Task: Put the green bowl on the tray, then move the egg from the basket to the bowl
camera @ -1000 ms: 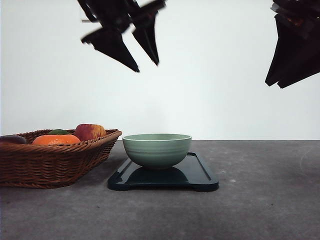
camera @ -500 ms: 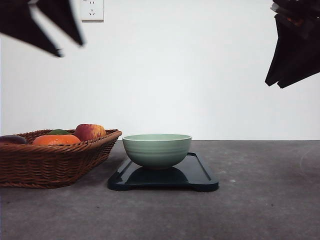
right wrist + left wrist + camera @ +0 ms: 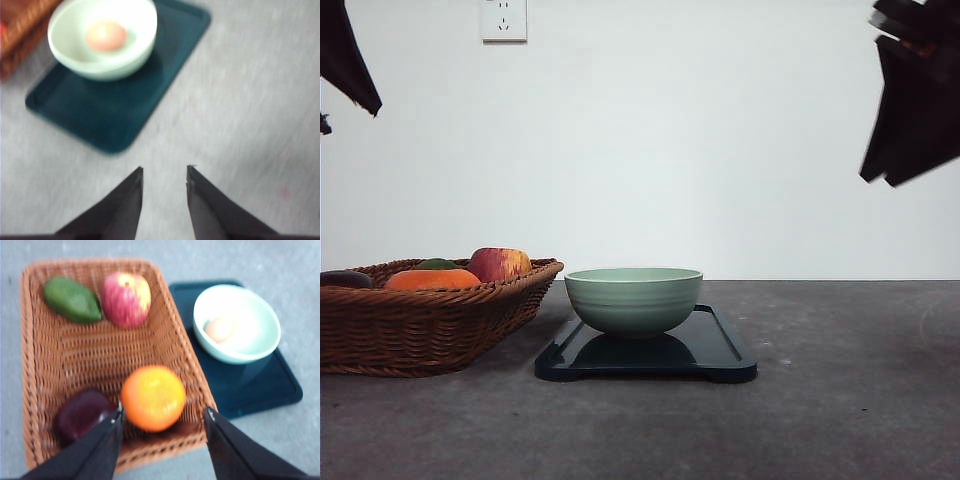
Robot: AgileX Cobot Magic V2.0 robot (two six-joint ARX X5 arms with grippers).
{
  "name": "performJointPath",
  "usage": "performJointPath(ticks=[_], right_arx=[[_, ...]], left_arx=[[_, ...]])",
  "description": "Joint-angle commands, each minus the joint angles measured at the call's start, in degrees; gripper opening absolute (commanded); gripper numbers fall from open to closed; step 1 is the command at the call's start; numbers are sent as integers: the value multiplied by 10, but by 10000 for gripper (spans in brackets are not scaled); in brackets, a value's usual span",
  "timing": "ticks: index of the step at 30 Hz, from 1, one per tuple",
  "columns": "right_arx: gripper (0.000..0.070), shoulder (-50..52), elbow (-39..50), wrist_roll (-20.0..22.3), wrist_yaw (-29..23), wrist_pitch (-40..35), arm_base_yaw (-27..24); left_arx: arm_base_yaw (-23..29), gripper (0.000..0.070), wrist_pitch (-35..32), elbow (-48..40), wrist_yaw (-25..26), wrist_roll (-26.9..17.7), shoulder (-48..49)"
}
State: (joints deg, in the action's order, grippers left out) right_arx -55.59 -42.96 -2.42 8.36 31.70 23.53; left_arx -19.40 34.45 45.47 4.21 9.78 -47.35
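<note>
The green bowl (image 3: 633, 298) stands on the dark tray (image 3: 720, 350) at the table's middle. Inside the bowl (image 3: 236, 322) lies the pale egg (image 3: 220, 329), which the right wrist view also catches as an egg (image 3: 105, 35) in the bowl (image 3: 102, 37) on the tray (image 3: 120, 110). The wicker basket (image 3: 430, 320) sits left of the tray. High over the basket my left gripper (image 3: 162, 416) hangs open and empty; one of its fingers (image 3: 345, 55) shows at the top left. My right gripper (image 3: 164, 172) is open, high at the right above bare table.
The basket (image 3: 75, 355) holds a red apple (image 3: 126, 298), a green avocado (image 3: 71, 299), an orange (image 3: 153, 397) and a dark purple fruit (image 3: 82, 412). A wall socket (image 3: 504, 20) is on the white back wall. Grey tabletop stretches right of the tray.
My left gripper has swung left, from above the bowl to over the basket. The right gripper has barely shifted. Bowl, tray and basket stay put.
</note>
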Motion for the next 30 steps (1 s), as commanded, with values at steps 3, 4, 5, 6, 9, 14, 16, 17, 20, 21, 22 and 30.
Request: performJointPath(ticks=[3, 4, 5, 6, 9, 14, 16, 17, 20, 21, 22, 30], right_arx=[[2, -5, -3, -6, 10, 1, 2], [12, -5, -3, -6, 10, 0, 2], [15, -5, -3, -6, 10, -2, 2], [15, -5, -3, -6, 13, -3, 2], [15, -4, -3, -6, 33, 1, 3], [15, -4, -3, -6, 36, -2, 3], [15, -4, -3, -6, 36, -2, 3], [15, -4, -3, -6, 36, -1, 3], [15, -4, -3, -6, 36, -1, 3], [15, -4, -3, -5, 36, -2, 3], [15, -4, -3, -6, 36, -2, 3], [15, -4, -3, -6, 36, -1, 3]], left_arx=[[-2, 60, -6, 3, -1, 4, -4], [-2, 26, -7, 3, -1, 3, -4], [-2, 8, -9, 3, -1, 2, -4], [-2, 0, -11, 3, -1, 2, -4], [-2, 0, -10, 3, -1, 2, -4], [-2, 0, -10, 3, -1, 2, -4], [-2, 0, -10, 3, -1, 2, -4], [-2, 0, -10, 3, -1, 2, -4], [-2, 0, -10, 3, -1, 2, -4], [-2, 0, -10, 3, -1, 2, -4], [-2, 0, -10, 3, -1, 2, -4], [59, 0, -41, -32, -2, -56, 55]])
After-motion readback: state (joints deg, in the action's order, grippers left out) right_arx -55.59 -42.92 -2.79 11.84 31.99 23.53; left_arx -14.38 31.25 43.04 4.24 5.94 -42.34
